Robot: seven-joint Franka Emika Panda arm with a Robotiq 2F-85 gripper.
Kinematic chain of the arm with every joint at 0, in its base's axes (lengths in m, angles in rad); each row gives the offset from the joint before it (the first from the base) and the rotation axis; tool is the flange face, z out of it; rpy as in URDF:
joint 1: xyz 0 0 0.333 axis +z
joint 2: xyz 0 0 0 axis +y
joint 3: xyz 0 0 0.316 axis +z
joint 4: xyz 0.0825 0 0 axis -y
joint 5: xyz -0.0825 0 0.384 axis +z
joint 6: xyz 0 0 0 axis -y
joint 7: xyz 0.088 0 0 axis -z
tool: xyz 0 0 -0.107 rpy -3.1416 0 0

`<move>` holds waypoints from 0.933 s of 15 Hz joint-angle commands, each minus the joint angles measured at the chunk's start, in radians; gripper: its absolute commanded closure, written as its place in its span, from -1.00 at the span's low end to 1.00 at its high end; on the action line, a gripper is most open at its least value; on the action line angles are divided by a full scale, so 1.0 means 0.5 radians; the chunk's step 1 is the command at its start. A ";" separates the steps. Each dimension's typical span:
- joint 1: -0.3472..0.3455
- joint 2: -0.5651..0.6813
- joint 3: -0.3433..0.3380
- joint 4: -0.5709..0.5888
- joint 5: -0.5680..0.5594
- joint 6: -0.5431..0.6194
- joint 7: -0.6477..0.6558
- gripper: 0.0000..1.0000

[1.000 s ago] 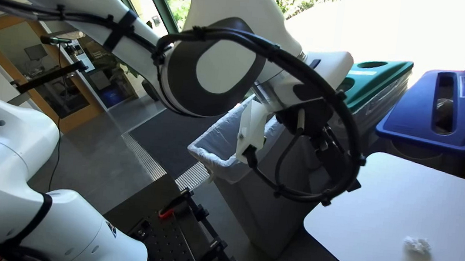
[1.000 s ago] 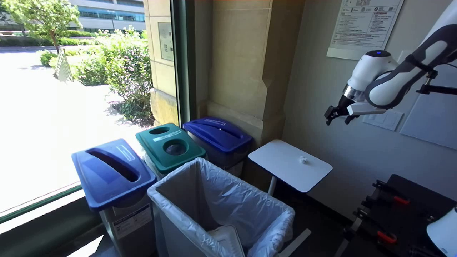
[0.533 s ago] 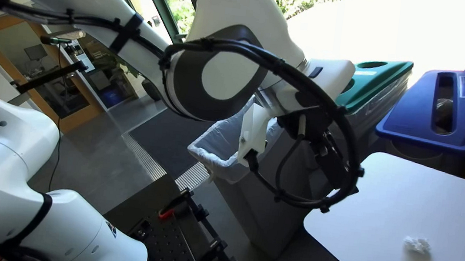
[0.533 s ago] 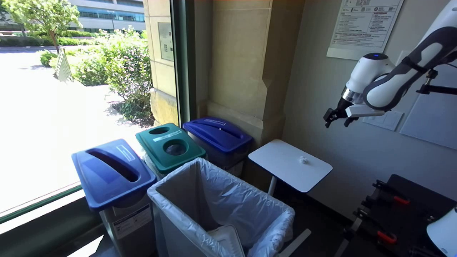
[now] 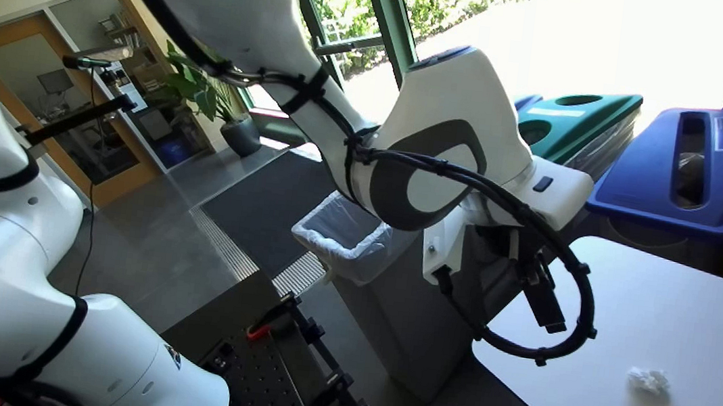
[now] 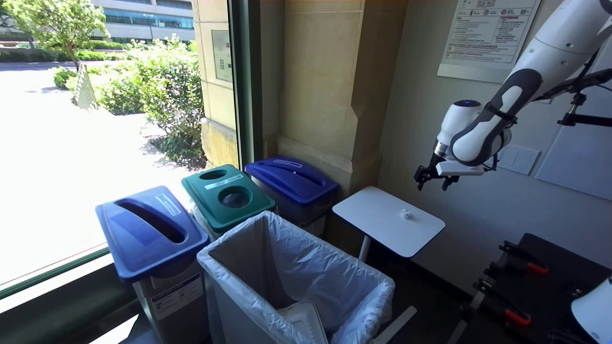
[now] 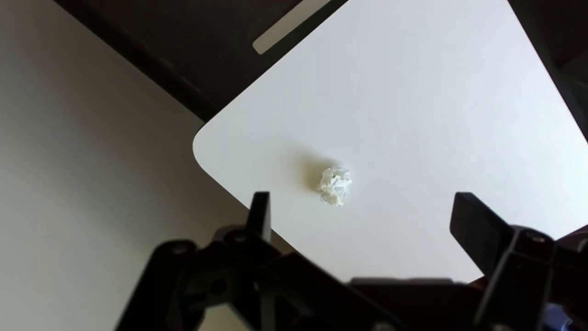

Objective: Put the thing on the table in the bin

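White crumpled wad [image 7: 335, 186] rests on a desk [image 7: 422, 110] beneath a gripper [image 6: 432, 186] spread wide. The posted notice [image 6: 487, 36] cannot be read.

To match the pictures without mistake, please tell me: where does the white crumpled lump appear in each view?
In an exterior view: crumpled lump at lower right.
In an exterior view: crumpled lump right of centre, slightly below mid-height.
In the wrist view: crumpled lump slightly right of and below centre.
Shared landmark: the white tabletop beneath it in all three.
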 commanded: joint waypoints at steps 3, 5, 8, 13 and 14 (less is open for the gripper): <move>0.266 0.518 -0.124 0.409 0.589 0.055 -0.244 -1.00; 0.320 0.683 -0.169 0.549 0.722 0.045 -0.264 -1.00; 0.332 0.885 -0.213 0.746 0.853 0.005 -0.288 -1.00; 0.238 1.130 -0.203 1.053 0.935 -0.024 -0.399 -1.00; 0.210 1.160 -0.185 1.104 0.942 -0.026 -0.430 -1.00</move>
